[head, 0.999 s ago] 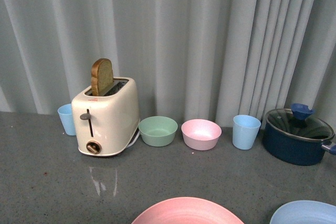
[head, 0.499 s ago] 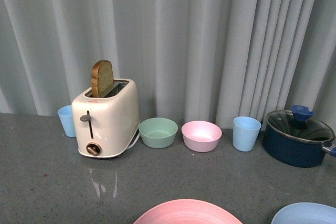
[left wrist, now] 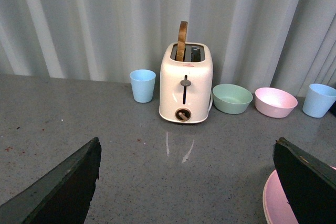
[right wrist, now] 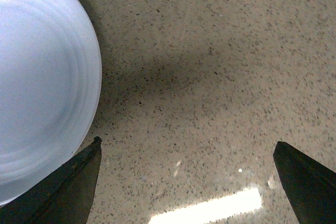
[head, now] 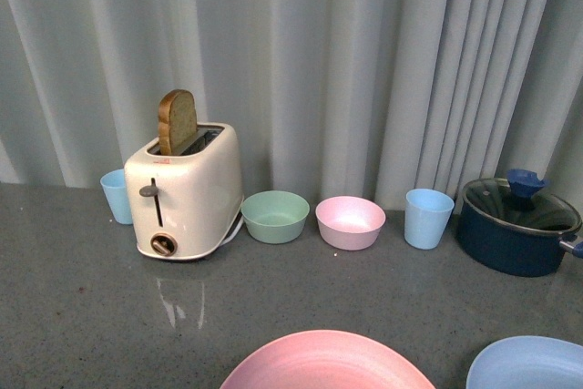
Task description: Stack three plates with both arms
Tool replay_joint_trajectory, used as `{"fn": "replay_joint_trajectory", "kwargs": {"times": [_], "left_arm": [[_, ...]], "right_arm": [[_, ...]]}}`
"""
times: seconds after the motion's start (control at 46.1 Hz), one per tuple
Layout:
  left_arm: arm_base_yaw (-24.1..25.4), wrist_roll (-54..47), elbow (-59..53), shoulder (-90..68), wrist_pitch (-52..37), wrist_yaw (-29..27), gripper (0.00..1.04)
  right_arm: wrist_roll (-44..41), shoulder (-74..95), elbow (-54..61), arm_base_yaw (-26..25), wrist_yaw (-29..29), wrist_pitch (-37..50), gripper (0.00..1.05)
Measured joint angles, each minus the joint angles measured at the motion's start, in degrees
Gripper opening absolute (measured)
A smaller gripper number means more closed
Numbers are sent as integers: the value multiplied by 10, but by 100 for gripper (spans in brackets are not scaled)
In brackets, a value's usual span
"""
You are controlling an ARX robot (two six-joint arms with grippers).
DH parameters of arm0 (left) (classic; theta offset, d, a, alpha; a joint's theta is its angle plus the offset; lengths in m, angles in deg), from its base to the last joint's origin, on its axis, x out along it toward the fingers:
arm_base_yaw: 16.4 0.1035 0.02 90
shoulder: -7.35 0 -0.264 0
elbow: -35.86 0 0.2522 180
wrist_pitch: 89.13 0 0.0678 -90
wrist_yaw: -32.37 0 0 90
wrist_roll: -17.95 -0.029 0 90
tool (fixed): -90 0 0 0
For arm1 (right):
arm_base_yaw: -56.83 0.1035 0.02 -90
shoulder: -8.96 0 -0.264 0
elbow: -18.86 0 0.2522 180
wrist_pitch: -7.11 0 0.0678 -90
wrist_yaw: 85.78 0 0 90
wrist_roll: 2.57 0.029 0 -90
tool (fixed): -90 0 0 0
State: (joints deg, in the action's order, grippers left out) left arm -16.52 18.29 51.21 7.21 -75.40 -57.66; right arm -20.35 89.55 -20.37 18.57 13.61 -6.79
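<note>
The pink plate (head: 328,363) lies at the near edge of the front view, in the middle. The light blue plate (head: 530,363) lies at the near right corner. The beige plate is out of view. No arm shows in the front view. My left gripper (left wrist: 186,182) is open and empty over bare counter, with the pink plate's rim (left wrist: 273,205) just beside one finger (left wrist: 310,182). My right gripper (right wrist: 186,182) is open and empty above the counter, with the light blue plate (right wrist: 42,82) beside one finger (right wrist: 68,182).
A cream toaster (head: 182,193) with a bread slice stands at the back left, a blue cup (head: 116,196) beside it. A green bowl (head: 275,216), a pink bowl (head: 350,221), a blue cup (head: 428,218) and a dark blue lidded pot (head: 515,234) line the curtain.
The front view has shifted a little: the back-row things sit slightly higher in the picture and more of the pink and blue plates shows at the near edge.
</note>
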Motion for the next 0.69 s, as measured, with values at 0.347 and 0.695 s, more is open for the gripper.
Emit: {"fn": "replay_joint_trajectory", "kwargs": {"times": [0.347, 0.695], "left_arm": [[0, 0, 0, 0, 0, 0, 98], [0, 0, 0, 0, 0, 0, 98]], "right_arm": [[76, 142, -33, 111, -45, 126, 97], [127, 263, -61, 156, -48, 202, 97]]}}
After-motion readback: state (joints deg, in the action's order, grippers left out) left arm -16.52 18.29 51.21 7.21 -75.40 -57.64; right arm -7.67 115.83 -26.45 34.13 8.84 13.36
